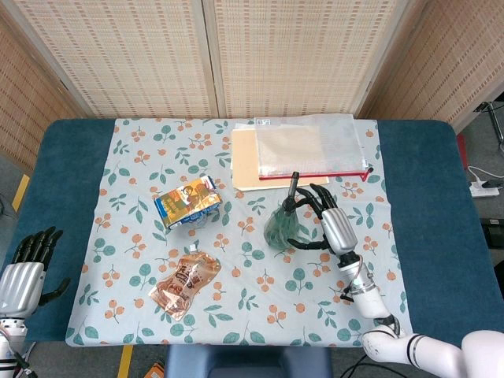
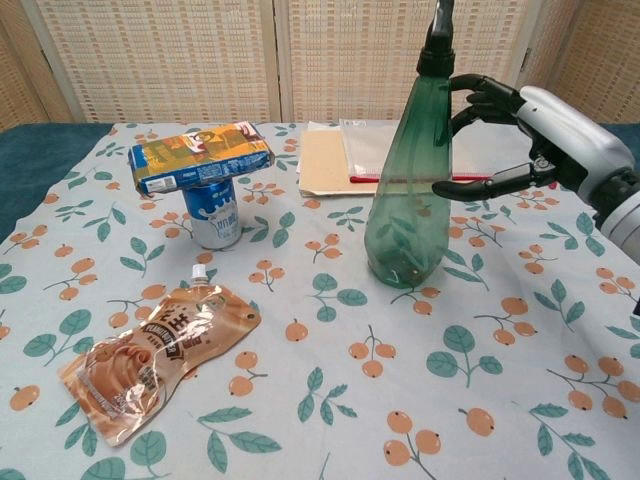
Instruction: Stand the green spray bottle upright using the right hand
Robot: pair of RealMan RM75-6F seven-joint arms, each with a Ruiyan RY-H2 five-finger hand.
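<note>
The green spray bottle (image 1: 282,224) (image 2: 410,210) stands upright on the flowered tablecloth (image 2: 330,400), right of centre, its dark nozzle pointing up. My right hand (image 1: 335,224) (image 2: 545,130) is just to its right with the fingers spread and curved toward the bottle's neck and side. No gap shows between the fingers and the bottle, but nothing is held. My left hand (image 1: 22,276) hangs off the table's lower left corner with its fingers apart and nothing in it; the chest view does not show it.
A blue can (image 2: 215,215) with a yellow and blue snack packet (image 2: 200,155) (image 1: 187,201) on top stands left of centre. A brown drink pouch (image 2: 160,355) (image 1: 187,283) lies near the front. A tan folder (image 1: 248,157) with a mesh zip bag (image 1: 311,146) lies behind the bottle.
</note>
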